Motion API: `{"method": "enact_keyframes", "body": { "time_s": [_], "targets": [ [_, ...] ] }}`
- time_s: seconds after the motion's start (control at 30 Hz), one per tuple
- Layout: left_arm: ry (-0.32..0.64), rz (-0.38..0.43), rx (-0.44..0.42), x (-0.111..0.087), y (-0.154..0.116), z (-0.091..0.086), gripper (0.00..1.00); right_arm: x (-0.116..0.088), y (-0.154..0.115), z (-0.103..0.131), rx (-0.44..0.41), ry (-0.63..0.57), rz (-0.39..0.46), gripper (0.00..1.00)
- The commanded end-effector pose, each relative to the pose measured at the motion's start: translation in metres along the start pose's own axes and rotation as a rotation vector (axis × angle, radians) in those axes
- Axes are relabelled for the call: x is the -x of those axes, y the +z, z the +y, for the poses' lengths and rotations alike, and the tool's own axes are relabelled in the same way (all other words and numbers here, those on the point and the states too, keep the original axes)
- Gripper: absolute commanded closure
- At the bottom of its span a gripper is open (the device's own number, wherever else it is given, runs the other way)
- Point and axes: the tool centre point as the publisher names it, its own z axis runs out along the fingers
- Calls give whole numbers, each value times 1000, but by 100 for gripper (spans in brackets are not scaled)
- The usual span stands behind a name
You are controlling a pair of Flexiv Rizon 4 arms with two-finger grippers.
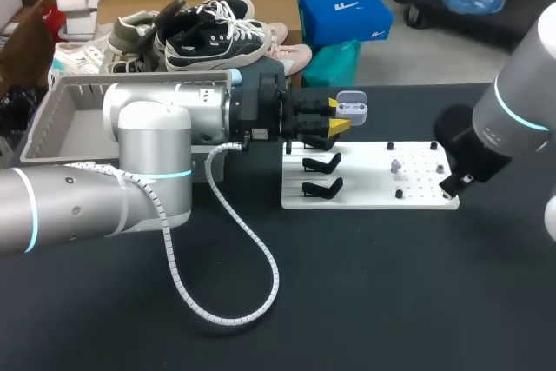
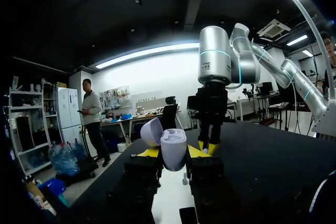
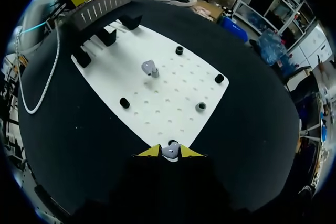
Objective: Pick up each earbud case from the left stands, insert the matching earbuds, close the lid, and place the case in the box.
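Note:
A white earbud case (image 2: 174, 149) with its lid (image 2: 151, 131) swung open sits between the yellow tips of my left gripper (image 2: 173, 153), which is shut on it. In the head view that case (image 1: 352, 110) is held above the far edge of the white board (image 1: 365, 193). My right gripper (image 3: 169, 152) is down at the board's near right corner, its tips closed against a small grey earbud (image 3: 169, 150) from both sides. A second earbud (image 3: 150, 68) rests on a peg mid-board. Three empty black stands (image 1: 322, 163) occupy the board's left side.
A grey slatted box (image 1: 52, 110) stands at the back left, behind my left arm. A white coiled cable (image 1: 230, 241) loops over the black table in front of that arm. Small black pegs (image 3: 124, 103) and a grey one (image 3: 201, 107) dot the board.

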Motion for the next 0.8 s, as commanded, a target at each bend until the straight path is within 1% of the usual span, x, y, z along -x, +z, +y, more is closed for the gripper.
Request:
{"method": "enact_keyframes", "body": {
  "time_s": [0.03, 0.17, 0.33, 0.8],
  "targets": [
    [1, -1, 0, -1, 0, 0, 100, -6, -16, 3, -31, 6, -11, 100],
    [1, -1, 0, -1, 0, 0, 100, -8, -24, 5, -43, 12, -9, 100],
    [1, -1, 0, -1, 0, 0, 100, -10, -33, 9, -24, 47, -34, 100],
    [1, -1, 0, -1, 0, 0, 100, -10, -33, 9, -24, 47, -34, 100]
  ]
}}
